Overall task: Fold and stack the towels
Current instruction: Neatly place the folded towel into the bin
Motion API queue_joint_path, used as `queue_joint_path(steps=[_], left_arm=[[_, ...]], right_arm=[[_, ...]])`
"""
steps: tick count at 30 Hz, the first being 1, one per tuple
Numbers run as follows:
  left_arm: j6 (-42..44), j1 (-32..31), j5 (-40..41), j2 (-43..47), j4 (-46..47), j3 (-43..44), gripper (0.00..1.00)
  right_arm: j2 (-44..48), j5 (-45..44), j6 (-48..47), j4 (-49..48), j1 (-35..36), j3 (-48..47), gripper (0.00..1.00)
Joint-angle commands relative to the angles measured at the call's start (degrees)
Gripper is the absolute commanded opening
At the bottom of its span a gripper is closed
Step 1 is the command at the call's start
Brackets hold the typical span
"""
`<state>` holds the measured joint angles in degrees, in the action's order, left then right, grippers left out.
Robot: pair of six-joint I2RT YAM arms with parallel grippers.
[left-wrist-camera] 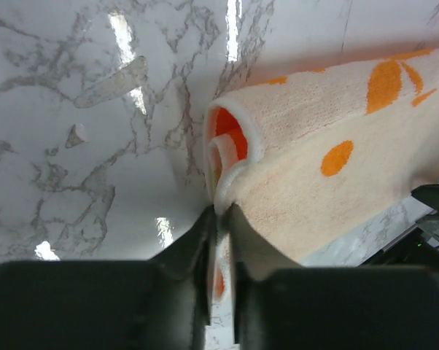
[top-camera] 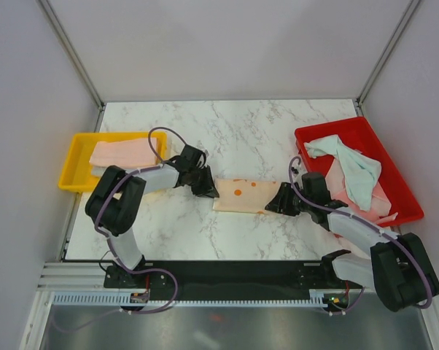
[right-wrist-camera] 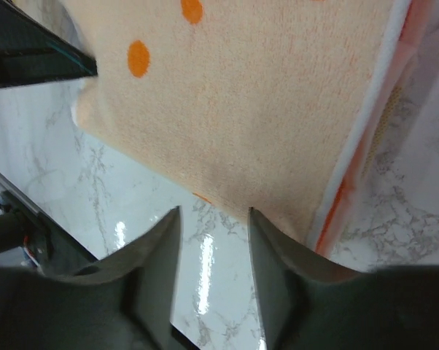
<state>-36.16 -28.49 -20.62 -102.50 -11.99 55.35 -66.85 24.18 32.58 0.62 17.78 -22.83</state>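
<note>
An orange-dotted peach towel [top-camera: 245, 195] lies folded in a strip on the marble table between the arms. My left gripper [top-camera: 207, 188] is shut on its left end; the left wrist view shows the towel [left-wrist-camera: 329, 182] with its edge pinched between the fingers [left-wrist-camera: 221, 215]. My right gripper [top-camera: 276, 203] is open at the towel's right end, and the towel [right-wrist-camera: 256, 109] lies just beyond its tips [right-wrist-camera: 214, 215] with nothing between them. A pale pink towel [top-camera: 121, 153] lies in the yellow bin. A mint green towel [top-camera: 354, 168] and pink towels [top-camera: 376, 200] lie in the red bin.
The yellow bin [top-camera: 72, 164] stands at the left edge of the table, the red bin [top-camera: 402, 182] at the right. White walls close in the back and sides. The black arm base rail [top-camera: 234, 273] runs along the near edge.
</note>
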Motion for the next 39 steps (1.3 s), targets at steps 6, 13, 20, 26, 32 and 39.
queue_joint_path(steps=[6,13,20,26,32,39], left_arm=[[-1.11,-1.22,2.08,-0.16,-5.13,2.73,0.02],[-1.36,-1.22,6.73,2.74,-10.95,6.00,0.24],[-3.74,-2.70,11.30,1.34,-9.90,4.24,0.55],[-5.58,-3.85,8.76,-1.04,-5.86,2.66,0.57],[-6.90,-3.85,9.64,-1.47,-5.33,1.51,0.61],[-8.31,-3.85,6.12,-2.26,-2.52,-0.16,0.57]], right_arm=[[11.20,1.31,0.73,6.40,0.06,-5.29,0.98],[16.05,0.86,0.56,10.89,-0.03,-8.37,0.98],[14.31,-2.71,-0.32,10.19,0.06,-7.67,0.98],[3.25,-3.46,1.26,-0.17,0.06,-5.21,0.78],[-7.94,-2.38,1.88,-8.79,-0.03,-2.31,0.31],[-8.65,-3.53,1.79,-10.47,0.06,1.20,0.30]])
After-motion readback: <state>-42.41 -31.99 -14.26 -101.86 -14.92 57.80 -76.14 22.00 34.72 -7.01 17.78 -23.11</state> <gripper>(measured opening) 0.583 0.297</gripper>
